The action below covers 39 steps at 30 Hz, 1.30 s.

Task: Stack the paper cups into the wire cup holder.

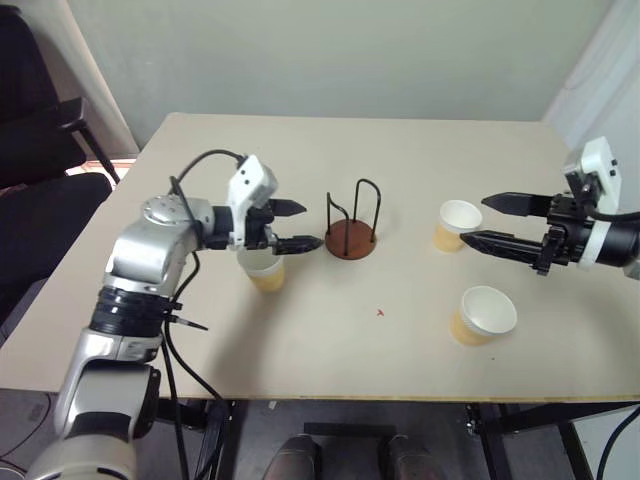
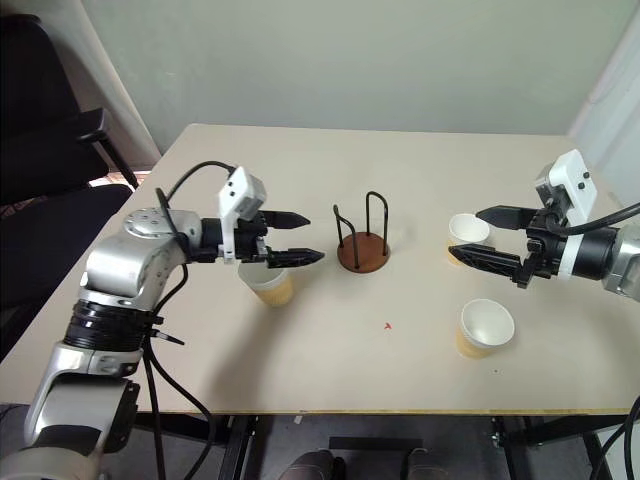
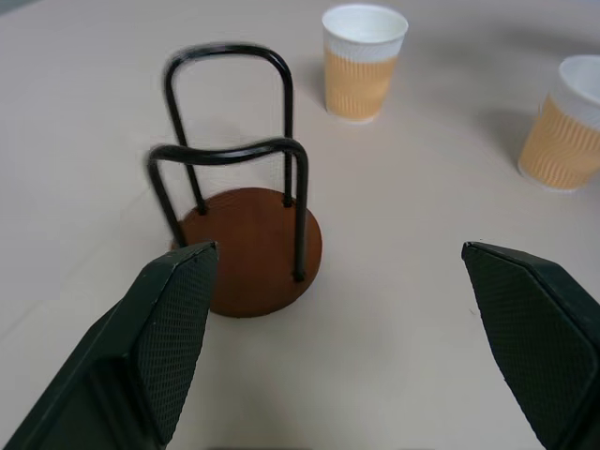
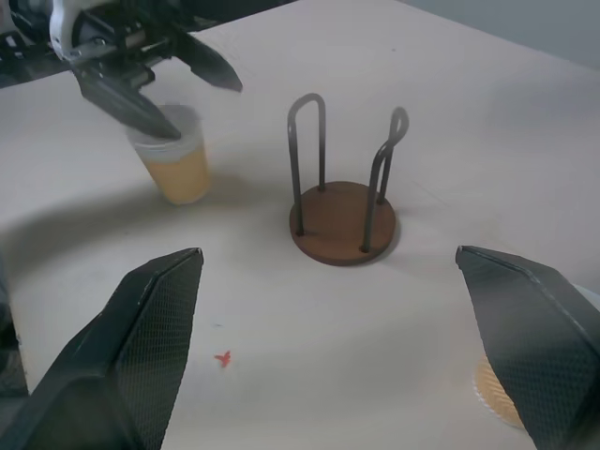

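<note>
The wire cup holder [image 1: 351,240], a brown disc with two black wire loops, stands empty at mid-table. One paper cup [image 1: 264,272] stands upright just left of it. My left gripper [image 1: 311,226] hovers open above this cup, pointing at the holder [image 3: 246,246] with nothing between its fingers. Two more paper cups stand upright on the right, one farther back [image 1: 458,224] and one nearer the front [image 1: 482,314]. My right gripper [image 1: 474,220] is open and empty, its tips well above the cups.
A black chair [image 1: 40,150] stands off the table's left side. A small red mark [image 1: 380,312] lies on the tabletop in front of the holder. The table's front edge [image 1: 330,396] runs close below the cups.
</note>
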Each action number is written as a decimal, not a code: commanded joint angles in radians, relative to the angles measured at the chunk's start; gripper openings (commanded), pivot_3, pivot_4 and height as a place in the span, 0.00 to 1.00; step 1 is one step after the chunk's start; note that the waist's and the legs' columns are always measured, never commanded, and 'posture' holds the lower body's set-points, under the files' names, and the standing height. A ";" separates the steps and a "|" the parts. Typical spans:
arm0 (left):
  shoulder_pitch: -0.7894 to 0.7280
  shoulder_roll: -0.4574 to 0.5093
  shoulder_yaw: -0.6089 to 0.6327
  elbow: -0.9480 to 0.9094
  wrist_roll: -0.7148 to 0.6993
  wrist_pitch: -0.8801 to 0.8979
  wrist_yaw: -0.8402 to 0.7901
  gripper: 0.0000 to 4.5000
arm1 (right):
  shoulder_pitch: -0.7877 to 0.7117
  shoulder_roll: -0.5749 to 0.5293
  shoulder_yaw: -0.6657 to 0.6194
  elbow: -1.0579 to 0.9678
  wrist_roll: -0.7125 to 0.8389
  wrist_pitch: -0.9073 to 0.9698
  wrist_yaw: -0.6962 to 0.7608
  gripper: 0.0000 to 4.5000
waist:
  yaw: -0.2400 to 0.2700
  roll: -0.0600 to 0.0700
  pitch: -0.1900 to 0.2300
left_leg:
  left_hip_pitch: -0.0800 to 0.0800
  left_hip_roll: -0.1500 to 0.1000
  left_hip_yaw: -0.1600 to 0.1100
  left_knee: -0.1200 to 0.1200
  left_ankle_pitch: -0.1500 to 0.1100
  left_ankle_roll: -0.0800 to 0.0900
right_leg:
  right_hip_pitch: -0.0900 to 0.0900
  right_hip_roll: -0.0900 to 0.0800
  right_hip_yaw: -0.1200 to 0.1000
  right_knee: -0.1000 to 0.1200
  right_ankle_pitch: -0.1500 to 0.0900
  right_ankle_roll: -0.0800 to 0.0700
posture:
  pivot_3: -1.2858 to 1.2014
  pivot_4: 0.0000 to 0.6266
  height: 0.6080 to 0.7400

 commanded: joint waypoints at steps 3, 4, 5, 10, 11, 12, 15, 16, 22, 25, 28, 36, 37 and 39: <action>-0.059 -0.062 -0.050 0.037 0.058 -0.027 0.042 1.00 | 0.031 -0.033 -0.067 -0.066 0.038 0.004 -0.005 1.00 | 0.002 0.000 0.000 | 0.000 0.000 0.000 0.000 0.000 0.000 | 0.000 0.000 0.000 -0.001 0.000 0.000 | 0.52 0.24 1.00; -0.069 -0.078 -0.064 0.054 0.073 -0.039 0.049 1.00 | 0.034 -0.032 -0.068 -0.070 0.038 0.003 -0.011 1.00 | 0.002 0.000 0.000 | 0.000 0.000 0.000 0.000 0.000 0.000 | 0.000 0.000 0.000 -0.001 0.000 0.000 | 0.52 0.24 1.00; -0.079 -0.094 -0.072 0.073 0.087 -0.050 0.062 1.00 | 0.036 -0.032 -0.068 -0.073 0.040 0.002 -0.015 1.00 | 0.002 0.000 0.000 | -0.001 0.000 0.001 0.000 0.000 0.000 | 0.000 0.000 0.000 -0.001 0.000 0.000 | 0.52 0.24 1.00; -0.119 -0.170 -0.077 0.152 0.123 -0.066 0.120 1.00 | 0.047 -0.040 -0.081 -0.083 0.049 0.002 -0.028 1.00 | 0.002 0.000 0.000 | 0.000 0.000 0.001 0.001 0.000 0.000 | 0.001 0.000 0.000 0.000 0.001 0.002 | 0.52 0.24 1.00; -0.123 -0.187 -0.081 0.164 0.130 -0.069 0.131 1.00 | 0.052 -0.044 -0.086 -0.084 0.048 0.002 -0.028 1.00 | 0.002 0.000 0.000 | 0.000 0.000 0.001 0.001 0.000 0.000 | 0.001 0.000 0.000 0.000 0.001 0.002 | 0.52 0.24 1.00; -0.125 -0.199 -0.084 0.172 0.136 -0.072 0.139 1.00 | 0.057 -0.046 -0.090 -0.085 0.049 0.002 -0.027 1.00 | 0.002 0.000 0.000 | 0.000 0.000 0.001 0.001 0.000 0.000 | 0.001 0.000 0.000 0.000 0.001 0.002 | 0.52 0.24 1.00; -0.127 -0.224 -0.087 0.196 0.155 -0.085 0.158 1.00 | 0.061 -0.048 -0.093 -0.088 0.052 0.002 -0.033 1.00 | 0.002 0.000 0.000 | 0.000 0.000 0.001 0.001 0.000 0.000 | 0.001 0.000 0.000 -0.001 0.001 0.002 | 0.52 0.24 1.00; -0.127 -0.235 -0.085 0.203 0.158 -0.086 0.167 1.00 | 0.060 -0.049 -0.093 -0.089 0.053 0.002 -0.035 1.00 | 0.002 0.000 0.000 | 0.000 0.000 0.001 0.001 0.000 0.000 | 0.001 0.000 0.000 -0.001 0.001 0.002 | 0.52 0.24 1.00; -0.130 -0.291 -0.080 0.232 0.191 -0.108 0.244 1.00 | 0.065 -0.048 -0.093 -0.087 0.053 -0.001 -0.042 1.00 | 0.005 0.000 0.000 | 0.000 -0.001 0.001 0.001 0.000 0.001 | 0.001 0.000 0.001 -0.001 0.001 0.004 | 0.52 0.24 1.00; -0.129 -0.302 -0.071 0.237 0.204 -0.120 0.279 0.86 | 0.067 -0.046 -0.092 -0.088 0.054 -0.001 -0.046 1.00 | 0.004 0.000 0.000 | 0.000 -0.001 0.002 0.001 0.001 0.001 | 0.001 0.000 0.001 -0.001 0.001 0.004 | 0.52 0.24 1.00; -0.129 -0.306 -0.063 0.228 0.205 -0.123 0.302 0.63 | 0.069 -0.045 -0.091 -0.087 0.054 -0.002 -0.048 1.00 | 0.005 0.000 0.000 | 0.000 -0.001 0.002 0.001 0.001 0.001 | 0.001 0.000 0.001 -0.001 0.001 0.004 | 0.52 0.24 1.00; -0.137 -0.287 -0.043 0.168 0.185 -0.103 0.304 0.01 | 0.076 -0.046 -0.085 -0.086 0.045 -0.010 -0.045 1.00 | 0.005 0.000 0.000 | 0.000 -0.001 0.002 0.001 0.001 0.001 | 0.001 0.000 0.001 -0.001 0.001 0.005 | 0.52 0.24 1.00; -0.135 -0.283 -0.042 0.163 0.182 -0.101 0.295 0.01 | 0.077 -0.046 -0.083 -0.086 0.044 -0.012 -0.045 1.00 | 0.005 0.000 0.000 | 0.000 -0.001 0.002 0.001 0.001 0.001 | 0.001 0.000 0.001 -0.001 0.001 0.005 | 0.52 0.24 1.00; -0.126 -0.276 -0.051 0.147 0.171 -0.101 0.260 0.01 | 0.081 -0.048 -0.080 -0.089 0.040 -0.014 -0.043 1.00 | 0.005 0.000 0.000 | 0.000 -0.001 0.002 0.001 0.001 0.001 | 0.001 0.000 0.001 -0.001 0.001 0.005 | 0.52 0.24 1.00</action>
